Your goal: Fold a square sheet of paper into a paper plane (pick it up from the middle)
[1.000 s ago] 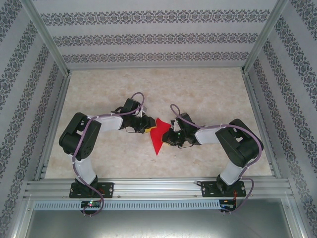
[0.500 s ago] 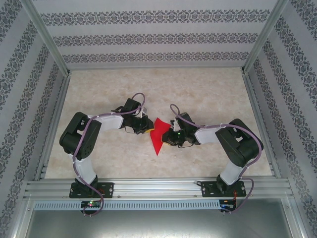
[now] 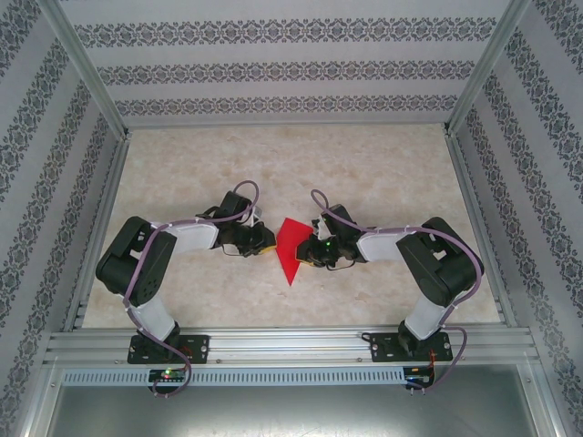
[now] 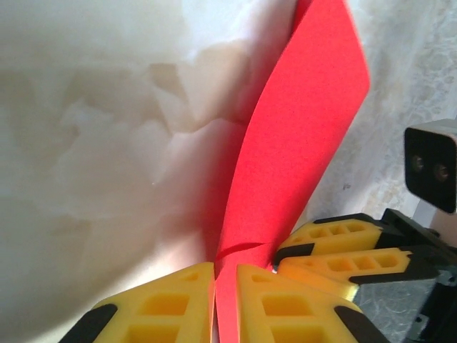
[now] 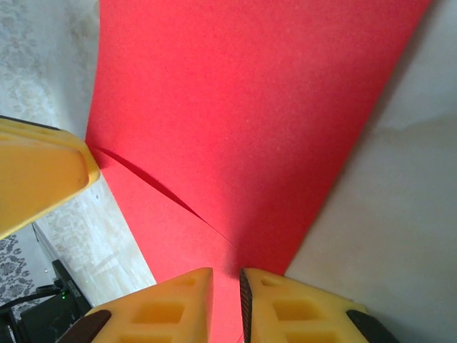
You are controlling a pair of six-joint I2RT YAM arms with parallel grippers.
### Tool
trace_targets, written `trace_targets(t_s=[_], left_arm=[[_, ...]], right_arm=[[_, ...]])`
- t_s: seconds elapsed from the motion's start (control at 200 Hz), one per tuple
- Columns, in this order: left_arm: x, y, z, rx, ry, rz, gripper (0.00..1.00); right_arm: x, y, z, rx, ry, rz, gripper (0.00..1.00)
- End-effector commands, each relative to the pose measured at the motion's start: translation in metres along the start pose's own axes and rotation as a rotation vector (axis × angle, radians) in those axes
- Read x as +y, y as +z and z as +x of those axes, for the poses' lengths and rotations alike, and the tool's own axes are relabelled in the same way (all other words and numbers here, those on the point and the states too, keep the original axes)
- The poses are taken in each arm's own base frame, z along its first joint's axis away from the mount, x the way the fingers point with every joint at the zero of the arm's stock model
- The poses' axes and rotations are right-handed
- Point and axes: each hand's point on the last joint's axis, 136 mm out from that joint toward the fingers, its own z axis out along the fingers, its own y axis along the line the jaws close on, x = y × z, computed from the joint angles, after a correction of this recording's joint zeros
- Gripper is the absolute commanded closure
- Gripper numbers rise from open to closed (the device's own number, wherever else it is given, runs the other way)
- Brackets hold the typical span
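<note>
When you look from above, you see the thin bright red sheet of paper point(image 3: 291, 248) in the middle of the pale marbled table point(image 3: 182, 173), between the two arms. It is folded to a shape with one point toward the near edge. The left gripper point(image 3: 261, 239) meets its left edge and the right gripper point(image 3: 311, 248) meets its right edge.

On the left wrist camera, the yellow fingers point(image 4: 164, 304) of the left gripper point(image 4: 225, 275) stand almost together. The sheet of paper point(image 4: 303, 121) is seen in the thin slit between them and rises from there as a curved flap.

On the right wrist camera, the right gripper point(image 5: 240, 282) is likewise slightly open over the sheet of paper point(image 5: 243, 107), and a crease line runs across it.
</note>
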Motion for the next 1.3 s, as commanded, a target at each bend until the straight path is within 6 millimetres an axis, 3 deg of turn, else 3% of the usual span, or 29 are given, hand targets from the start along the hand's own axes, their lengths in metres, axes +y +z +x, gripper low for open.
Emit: trace_targets(t_s=[0.0,0.295,0.475,0.719,0.919,1.104,1.294], left_arm=[[-0.013,-0.005,-0.01,-0.039,0.019,0.053,0.82],[-0.016,-0.007,-0.012,-0.046,0.029,0.057,0.85],[-0.014,-0.01,-0.01,-0.063,0.025,0.055,0.87],[-0.008,-0.041,-0.017,-0.191,0.049,-0.048,0.86],[-0.004,-0.057,-0.021,-0.259,0.057,-0.108,0.86],[-0.004,-0.066,-0.021,-0.284,0.068,-0.124,0.85],[-0.002,-0.072,-0.019,-0.295,0.075,-0.141,0.84]], right_arm=[[-0.047,-0.006,-0.012,-0.073,0.029,0.192,0.8],[-0.049,-0.01,-0.011,-0.09,0.037,0.199,0.79],[-0.027,-0.013,-0.018,-0.11,0.042,0.12,0.78],[0.01,-0.036,-0.027,-0.14,-0.064,0.087,0.78],[0.008,-0.055,-0.044,-0.232,-0.071,0.183,0.76],[0.006,-0.038,-0.061,-0.212,-0.059,0.202,0.76],[-0.008,-0.019,-0.068,-0.15,-0.064,0.284,0.77]])
